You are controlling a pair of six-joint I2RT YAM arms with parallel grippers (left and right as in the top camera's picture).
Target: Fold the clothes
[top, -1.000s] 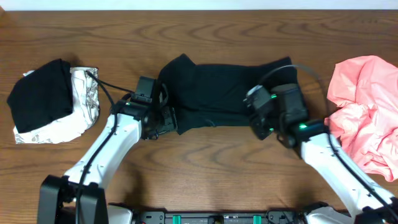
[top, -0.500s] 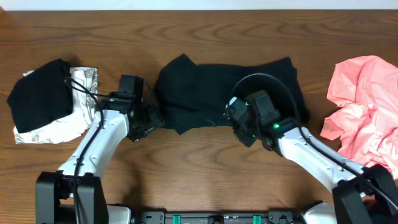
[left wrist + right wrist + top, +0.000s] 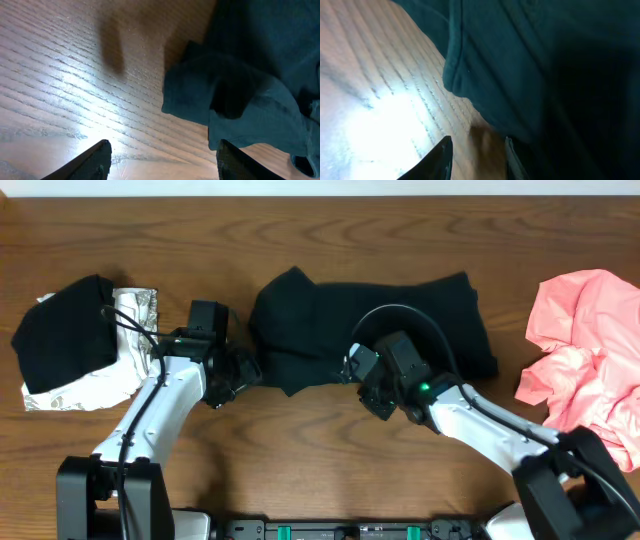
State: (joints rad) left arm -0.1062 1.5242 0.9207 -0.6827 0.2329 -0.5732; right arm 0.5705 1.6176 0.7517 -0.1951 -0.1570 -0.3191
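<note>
- Sliding left along the shirt's near hem, the right gripper now sits about mid-hem; a second ago it was nearer the right end. The left gripper has backed off the cloth.
- Right jaws stand narrowly apart over bare wood, with the hem just beside one finger and nothing pinched.
- Left jaws are wide and empty, near the shirt's rumpled left corner.
- The black T-shirt lies spread across the middle of the table.
- It looks light, limp and prone to bunching. Pinching a hem or corner would lift it best.
- Folded garments lie at the far left and the salmon-pink garment at the far right.
</note>
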